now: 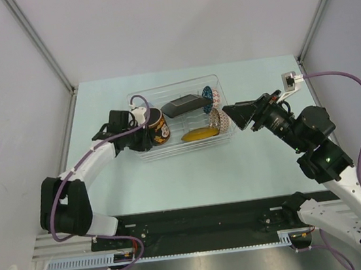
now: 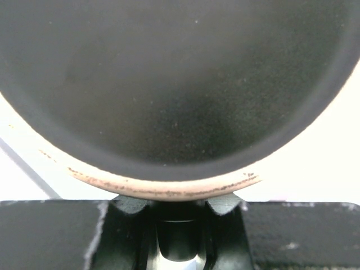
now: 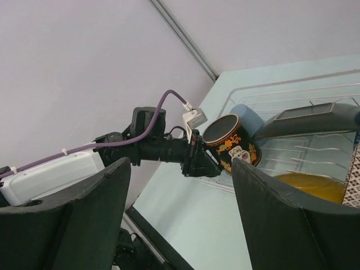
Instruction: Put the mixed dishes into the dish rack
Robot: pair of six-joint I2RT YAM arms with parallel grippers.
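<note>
Pale green bench (image 1: 173,182): no loose dishes visible on it, top view.

Clear plastic rectangular dish rack (image 1: 168,87) sits toward 12 o'clock on the bench and holds everything.

Inside the rack:
- Dark square patterned plate (image 1: 183,105), centre toward 12 o'clock, tilted and propped up rather than flat.
- Blue-white mosaic-patterned bowl (image 1: 217,118), 3 o'clock end, standing on edge against the wall.
- Small round yellow plate (image 1: 199,133), about 5 o'clock, standing tilted on its edge.

Pale-rimmed black mug (image 1: 158,126) is at the rack's 9 o'clock end, tipped on its side. The left tool (image 1: 144,131) pinches it tight; the mug fills the left wrist view. Can't tell whether it touches the rack floor or hangs just above it.

Right tool (image 1: 232,113) is just outside the rack's 3 o'clock wall, fingers spread, nothing between them.

Judgement: the other dishes are loaded and the mug is inside the rack outline but not released. What's left is to seat it, let go, and pull the left arm clear. The mug could roll on release given its tilt.
</note>
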